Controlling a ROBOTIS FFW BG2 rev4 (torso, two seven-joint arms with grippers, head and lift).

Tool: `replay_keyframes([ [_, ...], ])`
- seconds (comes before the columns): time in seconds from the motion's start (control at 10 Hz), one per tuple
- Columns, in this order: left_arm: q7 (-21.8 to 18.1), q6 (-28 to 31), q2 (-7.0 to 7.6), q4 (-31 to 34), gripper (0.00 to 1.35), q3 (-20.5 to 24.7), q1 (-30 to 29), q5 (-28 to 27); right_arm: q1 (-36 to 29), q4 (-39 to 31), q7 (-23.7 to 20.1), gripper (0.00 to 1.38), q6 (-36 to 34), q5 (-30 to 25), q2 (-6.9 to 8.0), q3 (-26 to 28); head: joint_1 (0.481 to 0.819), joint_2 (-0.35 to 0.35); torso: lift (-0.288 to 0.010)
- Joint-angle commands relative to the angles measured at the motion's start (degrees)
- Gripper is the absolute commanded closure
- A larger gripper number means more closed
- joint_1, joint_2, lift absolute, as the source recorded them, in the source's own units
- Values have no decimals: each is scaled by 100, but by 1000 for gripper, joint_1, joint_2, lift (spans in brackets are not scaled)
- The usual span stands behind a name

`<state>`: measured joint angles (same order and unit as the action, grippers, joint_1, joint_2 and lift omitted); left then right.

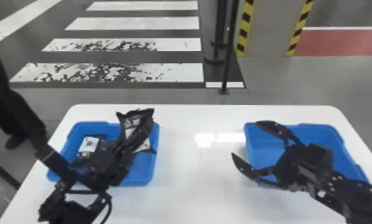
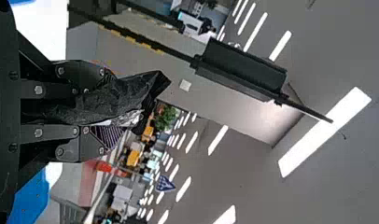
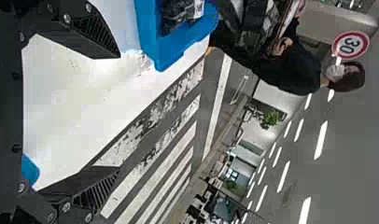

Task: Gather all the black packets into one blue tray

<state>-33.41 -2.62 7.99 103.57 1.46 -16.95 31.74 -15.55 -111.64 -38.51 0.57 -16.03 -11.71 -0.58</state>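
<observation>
Above the right part of the left blue tray (image 1: 154,166), my left gripper (image 1: 134,140) is shut on a black packet (image 1: 131,122) with a pale, shiny area. In the left wrist view the crumpled packet (image 2: 127,95) sticks out past the fingertips of the left gripper (image 2: 111,112). Black packets, one with a white label (image 1: 89,144), lie inside that tray, partly covered by the left arm. My right gripper (image 1: 246,139) is spread open at the left side of the right blue tray (image 1: 316,128); the right wrist view has nothing between the right gripper's (image 3: 118,114) fingers.
Both trays rest on a white table (image 1: 200,169), with a bare stretch between them. Beyond the far table edge stand a black pole (image 1: 230,44) and a pillar with striped edges (image 1: 267,26). The left tray (image 3: 171,53) is at the right wrist view's upper part.
</observation>
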Motion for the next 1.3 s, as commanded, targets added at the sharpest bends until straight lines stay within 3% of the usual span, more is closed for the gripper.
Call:
replay_keyframes([
  [0.0, 1, -188, -26, 14, 1207, 448, -161, -215, -133, 372, 107, 108, 0, 757, 117, 378, 695, 39, -110],
  [0.3, 45, -231, -175, 14, 1200, 1282, -372, -923, -1061, 217, 705, 110, 0, 1854, 600, 1372, 695, 42, -110],
  [0.5, 37, -118, -166, 14, 1134, 1682, -288, -1540, -1609, -121, 889, 110, -14, 1957, 1057, 2126, 695, 25, -110],
  [0.6, 45, -90, -166, 14, 1023, 1910, -232, -1849, -1834, -303, 995, 110, -14, 2003, 1177, 2344, 695, 7, -110],
  [0.7, 45, -90, -184, 0, 843, 2116, -190, -2031, -2101, -514, 1118, 110, -14, 2174, 1177, 2389, 695, -8, -110],
  [0.9, 133, 107, -254, 0, 202, 2562, -204, -2408, -2537, -725, 1285, 110, -14, 2597, 1177, 2378, 695, 9, -110],
  [1.0, 142, -76, -280, 0, 68, 2664, -274, -2500, -2734, -880, 1373, 110, -14, 2734, 1177, 2378, 695, 40, -110],
  [1.2, 221, -835, -377, 295, 151, 2539, -794, -2203, -3142, -1288, 1505, 110, -14, 2837, 1177, 2366, 695, 76, -110],
])
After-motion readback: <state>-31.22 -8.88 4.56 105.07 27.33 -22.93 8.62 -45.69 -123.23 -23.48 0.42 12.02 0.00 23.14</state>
